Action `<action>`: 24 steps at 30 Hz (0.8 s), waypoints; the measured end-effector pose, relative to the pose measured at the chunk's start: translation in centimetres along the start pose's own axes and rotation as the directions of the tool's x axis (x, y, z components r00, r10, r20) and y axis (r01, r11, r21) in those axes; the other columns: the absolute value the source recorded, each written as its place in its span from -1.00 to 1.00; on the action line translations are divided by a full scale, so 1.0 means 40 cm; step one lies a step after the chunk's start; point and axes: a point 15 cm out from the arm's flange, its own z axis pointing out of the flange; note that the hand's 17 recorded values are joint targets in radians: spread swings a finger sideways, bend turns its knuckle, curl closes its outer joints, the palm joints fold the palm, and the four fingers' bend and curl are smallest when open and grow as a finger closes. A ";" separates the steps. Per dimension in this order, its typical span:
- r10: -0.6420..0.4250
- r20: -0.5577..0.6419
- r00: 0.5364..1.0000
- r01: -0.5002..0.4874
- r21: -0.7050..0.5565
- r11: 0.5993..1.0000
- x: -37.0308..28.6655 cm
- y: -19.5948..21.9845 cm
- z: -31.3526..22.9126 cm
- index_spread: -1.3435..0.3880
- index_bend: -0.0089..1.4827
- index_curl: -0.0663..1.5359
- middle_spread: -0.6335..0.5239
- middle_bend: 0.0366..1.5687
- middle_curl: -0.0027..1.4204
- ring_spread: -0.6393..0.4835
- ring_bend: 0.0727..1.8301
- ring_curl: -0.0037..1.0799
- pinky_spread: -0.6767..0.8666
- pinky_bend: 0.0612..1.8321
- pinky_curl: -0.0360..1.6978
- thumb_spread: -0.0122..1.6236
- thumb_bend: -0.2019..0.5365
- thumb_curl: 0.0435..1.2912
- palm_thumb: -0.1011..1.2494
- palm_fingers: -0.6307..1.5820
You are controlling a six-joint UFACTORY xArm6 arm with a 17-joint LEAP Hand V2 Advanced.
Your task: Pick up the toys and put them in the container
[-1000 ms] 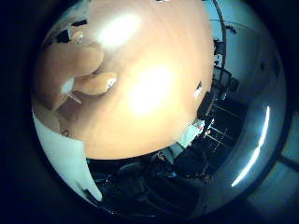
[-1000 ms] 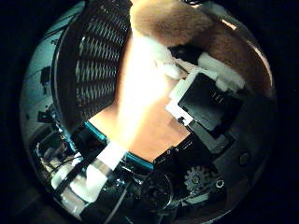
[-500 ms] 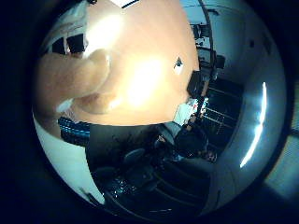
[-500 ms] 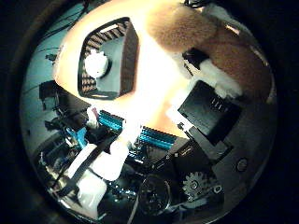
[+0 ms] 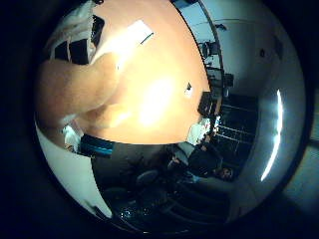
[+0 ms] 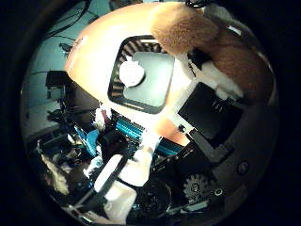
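Note:
A brown plush toy [image 6: 188, 28] lies close against my palm, with my right hand [image 6: 211, 77] curled round it; white and black fingers [image 5: 75, 45] cross its fur. The same plush fills the near side of the little finger side view. Below me on the orange table [image 5: 159, 99] stands a black mesh container [image 6: 117, 89], seen from above, with a white round toy [image 6: 131, 74] lying on its grey floor. The held plush hangs above and beside the container's far rim.
A white sheet [image 5: 137, 32] and a small light object [image 5: 188, 89] lie on the table. A dark box [image 5: 207, 102] sits at its edge. A teal frame [image 6: 136, 132] runs under the table's near edge, with the arm's base below.
The view has pulled up and away from the table with the plush still held. The container, earlier seen from the side, now shows its whole opening and the white toy inside.

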 end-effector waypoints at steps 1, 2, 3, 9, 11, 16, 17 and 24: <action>-0.010 0.005 1.000 0.010 0.013 1.000 -0.022 -0.019 -0.009 0.20 0.29 0.27 -0.27 0.52 0.36 -0.31 0.38 0.40 -0.55 0.12 0.06 -0.03 -0.50 0.23 0.63 0.51; -0.019 0.012 1.000 0.019 0.021 1.000 -0.042 -0.034 -0.013 0.20 0.29 0.28 -0.27 0.51 0.36 -0.31 0.38 0.41 -0.55 0.12 0.07 -0.03 -0.50 0.24 0.62 0.51; -0.026 0.019 0.999 0.026 0.028 0.999 -0.061 -0.049 -0.017 0.20 0.29 0.28 -0.26 0.51 0.37 -0.31 0.38 0.41 -0.55 0.11 0.07 -0.04 -0.50 0.24 0.62 0.51; -0.078 0.096 0.992 0.065 0.127 0.990 -0.164 -0.151 -0.032 0.19 0.28 0.30 -0.26 0.51 0.39 -0.32 0.37 0.43 -0.55 0.08 0.11 -0.04 -0.50 0.25 0.62 0.51; -0.087 0.133 0.987 0.064 0.170 0.983 -0.194 -0.192 -0.034 0.19 0.28 0.30 -0.26 0.51 0.40 -0.33 0.37 0.44 -0.55 0.07 0.12 -0.04 -0.50 0.26 0.62 0.50; -0.080 0.148 0.986 0.046 0.222 0.974 -0.215 -0.238 -0.037 0.19 0.24 0.30 -0.26 0.44 0.38 -0.33 0.35 0.43 -0.58 0.06 0.13 0.06 -0.54 0.21 0.52 0.51; -0.077 0.147 0.986 0.042 0.227 0.973 -0.215 -0.244 -0.037 0.19 0.20 0.29 -0.26 0.42 0.37 -0.33 0.34 0.41 -0.59 0.04 0.12 0.15 -0.52 0.17 0.49 0.52; -0.072 0.142 0.987 0.043 0.197 0.979 -0.210 -0.243 -0.014 0.04 -0.34 0.07 -0.38 0.17 0.12 -0.39 0.13 0.18 -0.58 -0.32 -0.01 0.41 -0.55 -0.32 0.14 0.01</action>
